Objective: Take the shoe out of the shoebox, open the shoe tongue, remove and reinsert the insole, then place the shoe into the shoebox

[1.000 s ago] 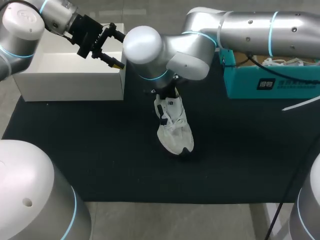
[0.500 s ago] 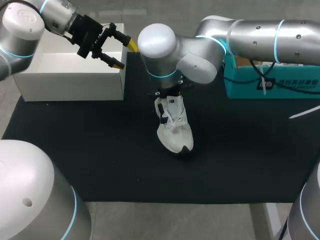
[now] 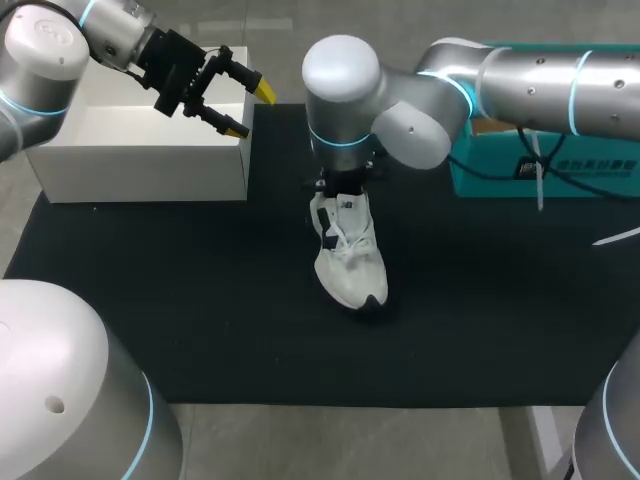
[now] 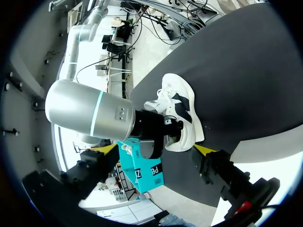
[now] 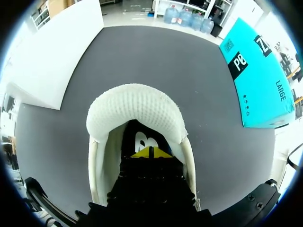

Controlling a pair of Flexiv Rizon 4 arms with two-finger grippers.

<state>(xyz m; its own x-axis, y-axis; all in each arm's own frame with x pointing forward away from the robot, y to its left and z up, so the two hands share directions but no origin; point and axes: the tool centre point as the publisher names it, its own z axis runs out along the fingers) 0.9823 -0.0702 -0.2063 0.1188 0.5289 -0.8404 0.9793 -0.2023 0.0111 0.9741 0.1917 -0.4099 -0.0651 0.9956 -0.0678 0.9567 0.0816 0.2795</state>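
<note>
Looking down from the head view: white shoe [image 3: 348, 255] on its sole in the middle of the dark surface [image 3: 180, 320], toe toward the near edge, well apart from both boxes. Right arm [image 3: 400, 100] in from the right and bent down over the shoe's far end, right jaws hidden under the wrist just at the shoe's opening; spread or pressed together, impossible to tell from here. Left arm [image 3: 60, 50] in from the far left corner, left jaws spread wide and pinching nothing, held above the right-hand edge of the open white box [image 3: 140, 160], well apart from the shoe. Teal box [image 3: 500, 175] at the far right, partly behind the right arm. Left wrist view: two yellow tips far apart with nothing between them; well ahead, the shoe on the surface with the right arm's black wrist set at its opening, teal box near that arm. Right wrist view: right jaws sunk into the shoe's opening, padded white rim arching just ahead of them, shoe walls on either side, one patch of yellow over the dark inside; gap between the tips not visible, so no telling whether spread, together or pinching anything.
</note>
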